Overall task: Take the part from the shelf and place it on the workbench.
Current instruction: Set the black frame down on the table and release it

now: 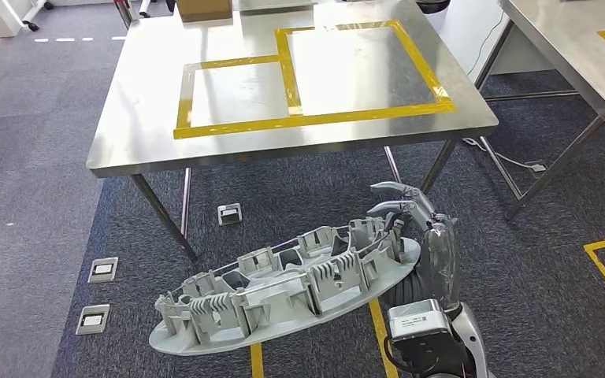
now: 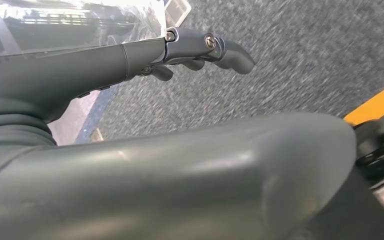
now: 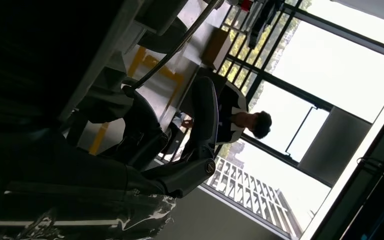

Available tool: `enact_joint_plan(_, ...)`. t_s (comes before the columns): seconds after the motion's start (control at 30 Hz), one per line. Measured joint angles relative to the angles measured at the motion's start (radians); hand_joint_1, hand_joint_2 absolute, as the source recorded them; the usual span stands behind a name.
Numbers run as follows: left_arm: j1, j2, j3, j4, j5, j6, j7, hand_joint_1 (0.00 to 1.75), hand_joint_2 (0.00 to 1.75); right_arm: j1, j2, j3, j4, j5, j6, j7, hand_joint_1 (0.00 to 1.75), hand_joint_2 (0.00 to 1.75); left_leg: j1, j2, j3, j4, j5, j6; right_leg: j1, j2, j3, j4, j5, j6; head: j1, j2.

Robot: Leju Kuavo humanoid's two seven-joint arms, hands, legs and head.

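While the steel-topped workbench stands ahead on grey carpet, the head view shows it marked with two rectangles of yellow tape, a brown cardboard box at its far edge. A second steel table, also taped in yellow, stands to the right, and small metal floor sockets dot the carpet below. Low in front of the robot, above the floor and short of the workbench, hangs the long pale-grey ribbed plastic part, an oval moulding with upright fins along its back. The right hand grips its right-hand end, fingers curled over the rim, with the silver forearm rising from below.

From the left wrist camera, the left hand reaches out over blurred grey carpet, its dark fingers open and stretched out; they hold nothing. A smooth grey rounded surface takes up the foreground, and a yellow floor line crosses the corner.

Seen from the right wrist camera, the right hand's dark fingers wrap the shadowed edge of the part. Beyond them, a person in a black-and-white top sits near the taped workbench, before tall bright windows with a building outside.
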Motion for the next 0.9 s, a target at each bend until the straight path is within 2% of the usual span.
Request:
enact_joint_plan(0.03,0.0,0.0,0.0,0.0,0.0,0.0,0.0,0.0,1.75,-0.001,0.0,0.001,0.0,0.0,0.0,0.0,1.75,1.75,-0.003,0.0,0.003,-0.006,-0.001,0.003,-0.001,0.0,-0.001,-0.002,-0.001,0.005,-0.002,0.0)
enact_joint_plan(0.1,-0.002,0.0,0.0,0.0,0.0,-0.001,0.0,0.0,1.75,-0.002,0.0,0.001,-0.001,0.0,0.0,0.0,1.75,1.75,0.002,0.0,0.02,-0.04,-0.016,0.009,-0.001,-0.002,-0.003,-0.003,-0.007,0.014,-0.003,0.0)
enact_joint_plan(0.13,-0.003,0.0,0.0,0.0,-0.001,-0.001,0.0,0.0,1.75,-0.003,0.0,0.001,-0.001,0.0,0.0,0.0,1.75,1.75,0.007,-0.001,0.031,-0.06,-0.024,0.011,0.0,-0.005,-0.012,0.013,-0.016,0.019,0.001,0.0)
enact_joint_plan(0.17,-0.006,-0.001,0.0,0.0,-0.001,0.0,0.0,0.0,1.75,-0.005,0.0,0.0,-0.002,0.0,-0.001,0.0,1.75,1.75,0.012,-0.002,0.043,-0.078,-0.032,0.013,-0.001,-0.007,-0.033,0.049,-0.03,0.025,0.006,0.0)
enact_joint_plan(0.23,-0.008,-0.002,0.0,0.0,-0.001,-0.001,0.0,0.0,1.75,-0.007,0.0,0.001,0.0,0.0,-0.001,0.0,1.75,1.75,0.015,-0.003,0.052,-0.086,-0.042,0.015,-0.007,-0.01,-0.114,0.173,-0.062,0.036,0.02,0.0)
enact_joint_plan(0.27,-0.007,-0.002,0.0,0.0,-0.001,-0.001,0.0,0.0,1.75,-0.006,0.0,0.001,0.0,0.0,-0.001,0.0,1.75,1.75,0.016,-0.002,0.056,-0.085,-0.047,0.015,-0.01,-0.01,-0.156,0.229,-0.067,0.041,0.023,0.0)
enact_joint_plan(0.3,-0.006,-0.002,0.0,0.0,-0.001,-0.002,0.0,0.0,1.75,-0.005,0.0,0.002,0.001,-0.001,-0.001,0.0,1.75,1.75,0.016,-0.002,0.063,-0.083,-0.054,0.014,-0.013,-0.01,-0.186,0.256,-0.055,0.045,0.026,0.0)
enact_joint_plan(0.33,-0.005,-0.003,0.0,0.0,-0.002,-0.002,0.001,0.0,1.75,-0.005,-0.001,0.002,0.002,-0.001,-0.001,0.0,1.75,1.75,0.017,-0.002,0.071,-0.081,-0.062,0.012,-0.016,-0.011,-0.196,0.247,-0.024,0.048,0.028,0.0)
enact_joint_plan(0.4,-0.005,-0.003,0.0,0.0,-0.007,-0.002,0.002,0.0,1.75,-0.005,-0.001,0.003,0.003,-0.003,-0.002,-0.001,1.75,1.75,0.02,-0.004,0.091,-0.076,-0.081,0.004,-0.018,-0.014,-0.172,0.149,0.062,0.049,0.034,0.0)
enact_joint_plan(0.43,-0.006,-0.003,-0.001,0.0,-0.011,-0.002,0.002,0.0,1.75,-0.007,-0.002,0.003,0.004,-0.005,-0.004,-0.002,1.75,1.75,0.02,-0.004,0.098,-0.072,-0.091,-0.002,-0.017,-0.015,-0.156,0.103,0.091,0.046,0.037,0.0)
enact_joint_plan(0.47,-0.007,-0.003,-0.001,0.0,-0.016,-0.003,0.004,0.0,1.75,-0.01,-0.001,0.002,0.004,-0.008,-0.008,-0.005,1.75,1.75,0.019,-0.004,0.101,-0.069,-0.098,-0.009,-0.014,-0.016,-0.14,0.066,0.098,0.041,0.041,0.0)
enact_joint_plan(0.57,-0.012,-0.004,-0.003,0.0,-0.031,-0.006,0.009,0.0,1.75,-0.019,0.001,-0.008,0.003,-0.02,-0.024,-0.02,1.75,1.75,0.017,0.0,0.098,-0.065,-0.106,-0.025,-0.011,-0.01,-0.126,0.036,0.07,0.018,0.04,0.0)
enact_joint_plan(0.63,-0.015,-0.005,-0.004,0.0,-0.039,-0.008,0.012,0.0,1.75,-0.031,0.001,-0.021,0.001,-0.029,-0.032,-0.029,1.75,1.75,0.017,0.002,0.09,-0.045,-0.123,-0.031,-0.014,-0.008,-0.12,0.03,0.065,0.007,0.032,0.0)
enact_joint_plan(0.7,-0.019,-0.006,-0.005,0.0,-0.044,-0.008,0.015,0.0,1.75,-0.053,0.001,-0.034,-0.003,-0.037,-0.035,-0.035,1.75,1.75,0.018,0.001,0.047,0.046,-0.168,-0.032,-0.016,-0.009,-0.11,0.025,0.061,-0.003,0.02,0.0)
enact_joint_plan(0.77,-0.019,-0.008,-0.007,0.0,-0.049,-0.008,0.017,0.0,1.75,-0.071,0.001,-0.045,-0.006,-0.04,-0.037,-0.036,1.75,1.75,0.018,0.001,-0.02,0.174,-0.207,-0.032,-0.014,-0.009,-0.101,0.025,0.054,-0.009,0.009,0.0)
enact_joint_plan(0.8,-0.019,-0.008,-0.008,0.0,-0.049,-0.008,0.017,0.0,1.75,-0.075,0.001,-0.05,-0.006,-0.04,-0.038,-0.036,1.75,1.75,0.018,0.001,-0.045,0.209,-0.204,-0.033,-0.013,-0.008,-0.096,0.025,0.051,-0.01,0.006,0.0)
enact_joint_plan(0.83,-0.019,-0.008,-0.01,0.0,-0.05,-0.008,0.018,0.0,1.75,-0.077,0.001,-0.055,-0.006,-0.04,-0.038,-0.036,1.75,1.75,0.018,0.001,-0.055,0.211,-0.181,-0.033,-0.012,-0.007,-0.089,0.025,0.046,-0.009,0.003,0.0)
enact_joint_plan(0.9,-0.019,-0.008,-0.013,0.0,-0.052,-0.008,0.018,0.0,1.75,-0.081,0.001,-0.062,-0.008,-0.038,-0.04,-0.038,1.75,1.75,0.018,0.001,-0.034,0.121,-0.093,-0.032,-0.012,-0.004,-0.072,0.026,0.036,-0.006,-0.001,0.0)
